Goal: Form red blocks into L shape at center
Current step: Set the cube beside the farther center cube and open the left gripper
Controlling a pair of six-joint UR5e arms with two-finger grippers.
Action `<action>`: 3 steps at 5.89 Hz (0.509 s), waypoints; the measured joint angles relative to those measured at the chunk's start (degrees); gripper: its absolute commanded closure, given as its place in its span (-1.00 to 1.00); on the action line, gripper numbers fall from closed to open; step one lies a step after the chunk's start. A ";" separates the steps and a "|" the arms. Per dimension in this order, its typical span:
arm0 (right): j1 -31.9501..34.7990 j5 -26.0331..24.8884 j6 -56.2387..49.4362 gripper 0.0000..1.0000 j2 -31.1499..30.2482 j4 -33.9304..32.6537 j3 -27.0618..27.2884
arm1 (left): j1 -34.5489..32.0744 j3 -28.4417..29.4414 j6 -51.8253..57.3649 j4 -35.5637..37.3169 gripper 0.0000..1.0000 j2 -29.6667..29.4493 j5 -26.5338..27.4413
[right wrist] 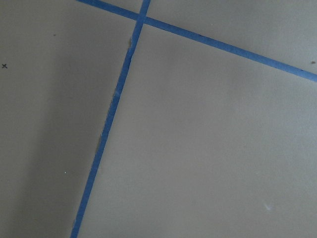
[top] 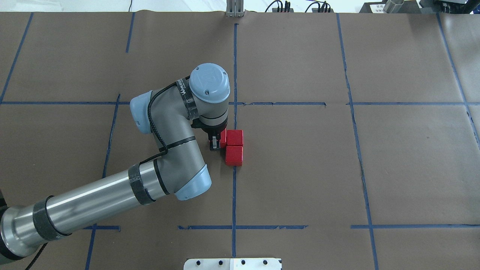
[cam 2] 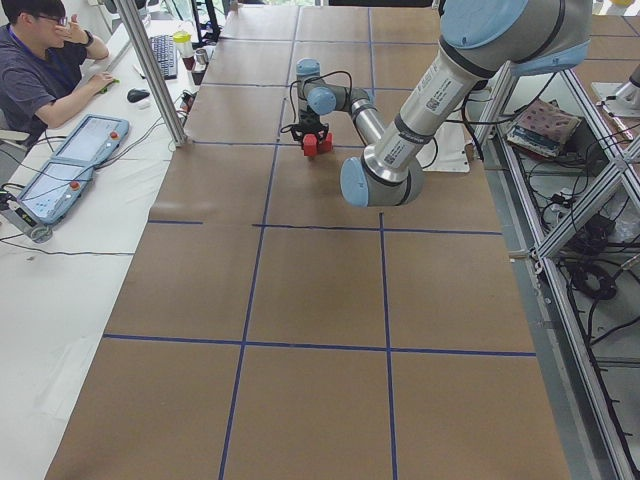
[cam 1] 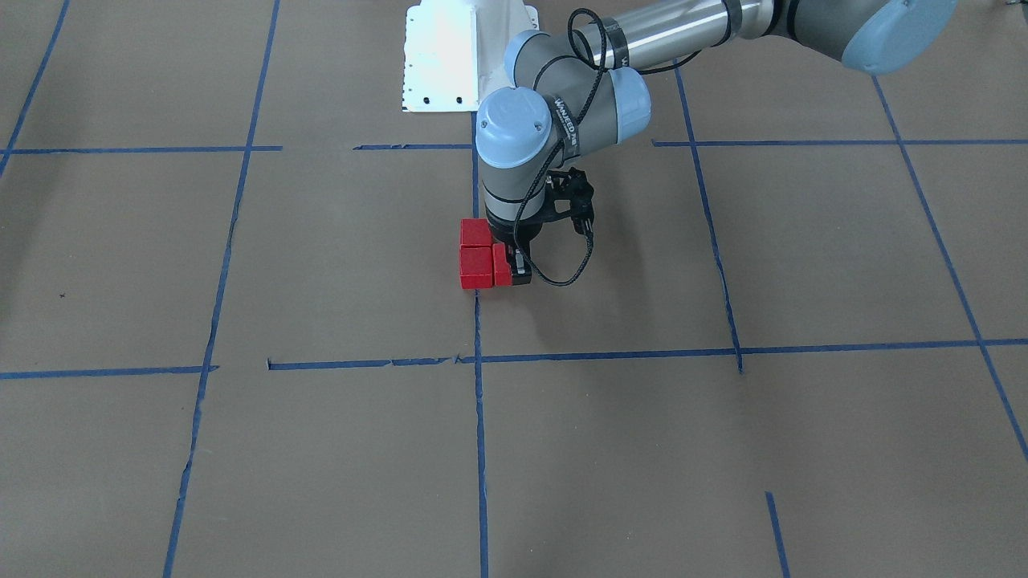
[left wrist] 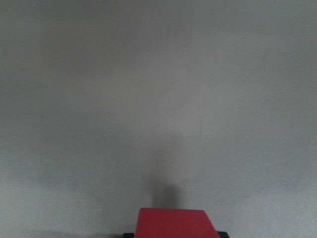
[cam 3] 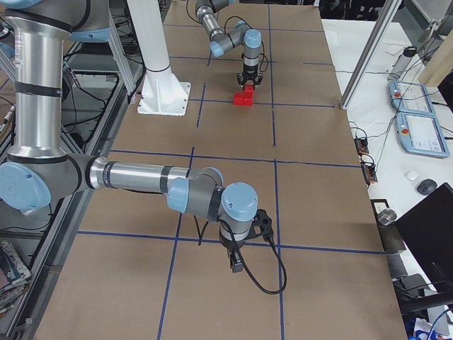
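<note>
Take the centre tape line [top: 234,195] as your marker. Two of the red blocks [top: 234,137] sit in a touching pair right on it, inside the centre [top: 292,168], their row running along the line. The third block [cam 1: 501,265] is pressed against the side of the pair's block farther from the robot base, just off the line on the left arm's side. From how they lie, I judge the L all but formed.

Your left claw [top: 219,141] stands straight over that third block and looks clenched on it. The left wrist view shows the cube centred between dark finger edges. The block is therefore directly under the claw, not off to one side (a cube has no long axis to worry about). I'd say the coming move turns on letting go and rising straight up without dragging the block away from the line.

The left arm's wrist covers most of that block from overhead, so you can't check its seam with the pair. Your right claw [cam 3: 237,265] is well away from the line and seen only from the side, so I cannot tell whether it is open or closed.
</note>
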 measured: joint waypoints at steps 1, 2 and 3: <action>0.00 0.00 0.00 -0.99 0.00 -0.04 -0.03 | 0.33 0.23 0.00 -0.31 0.75 0.04 0.48; 0.00 0.00 -0.01 -0.99 0.00 -0.05 -0.03 | 0.43 0.31 -0.02 -0.50 0.75 0.05 0.63; 0.00 0.00 -0.01 -0.99 0.00 -0.03 -0.03 | 0.46 0.34 -0.07 -0.56 0.74 0.04 0.68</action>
